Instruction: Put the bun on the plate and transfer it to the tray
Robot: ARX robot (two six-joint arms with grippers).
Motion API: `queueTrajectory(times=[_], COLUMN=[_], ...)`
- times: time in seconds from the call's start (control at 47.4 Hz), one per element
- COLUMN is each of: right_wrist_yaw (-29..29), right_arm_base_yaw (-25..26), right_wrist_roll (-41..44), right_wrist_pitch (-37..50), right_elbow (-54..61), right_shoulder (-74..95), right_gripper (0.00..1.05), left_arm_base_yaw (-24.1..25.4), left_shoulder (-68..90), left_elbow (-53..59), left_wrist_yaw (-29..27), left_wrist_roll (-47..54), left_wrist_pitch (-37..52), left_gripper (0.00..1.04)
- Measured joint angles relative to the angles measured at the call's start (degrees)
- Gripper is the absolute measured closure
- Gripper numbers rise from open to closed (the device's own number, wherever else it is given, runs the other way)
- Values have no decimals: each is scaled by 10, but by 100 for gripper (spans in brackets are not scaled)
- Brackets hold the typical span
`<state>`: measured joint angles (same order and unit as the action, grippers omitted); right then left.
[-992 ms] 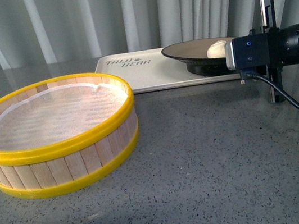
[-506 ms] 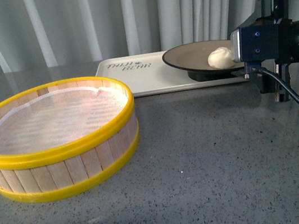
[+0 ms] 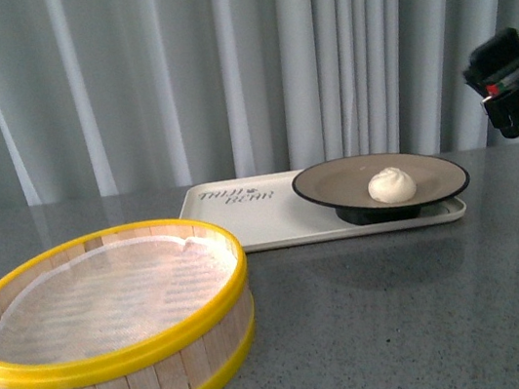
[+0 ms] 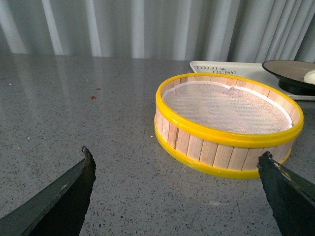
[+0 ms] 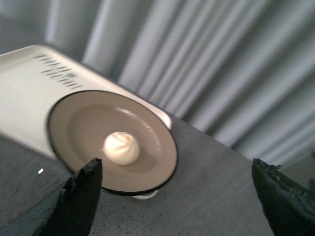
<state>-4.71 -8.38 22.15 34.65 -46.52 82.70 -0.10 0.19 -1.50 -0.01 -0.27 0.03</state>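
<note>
The bun (image 3: 391, 184) is sitting on the plate (image 3: 337, 182), which is resting on the tray (image 3: 254, 220) toward the bench's far right edge. Your right gripper (image 5: 172, 189) is hovering nearest, jaws spread and empty (the left gripper (image 4: 177, 196), also gaping, is idling by the steamer basket (image 4: 226, 140)).

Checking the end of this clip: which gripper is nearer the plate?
Right. The right gripper, open, hangs above and beside the plate on the tray. The left gripper, open, sits in front of the steamer basket, farther off.

Grey lettering is printed on the tray (image 3: 244, 219), left of the plate (image 3: 337, 187); its second line reads "BEAR", the first is illegible.
</note>
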Motion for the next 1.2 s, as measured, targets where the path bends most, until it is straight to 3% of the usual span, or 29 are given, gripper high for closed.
queueTrajectory(times=[0.063,0.148,0.422,0.675,1.076,1.203], right_wrist_yaw=[-23,-21,5,44,46,46], right_arm_base_yaw=[1,12,39,82,83,83], right_wrist_roll=[-73,-168,-211,-214,-215,-215], right_wrist_pitch=[32,74,115,107,15,28], right_elbow=[35,118,276,357,431,458], right_shoulder=[-11,-60,-168,-260,-426,-444], right_gripper=[30,49,104,103,103,103], left_arm_base_yaw=[0,0,0,0,0,0], left_shoulder=[0,0,0,0,0,0], left_elbow=[0,0,0,0,0,0], left_wrist_yaw=[0,-1,0,0,0,0], left_wrist_roll=[0,0,0,0,0,0], left_wrist_pitch=[0,0,0,0,0,0], left_gripper=[7,7,7,7,7,7])
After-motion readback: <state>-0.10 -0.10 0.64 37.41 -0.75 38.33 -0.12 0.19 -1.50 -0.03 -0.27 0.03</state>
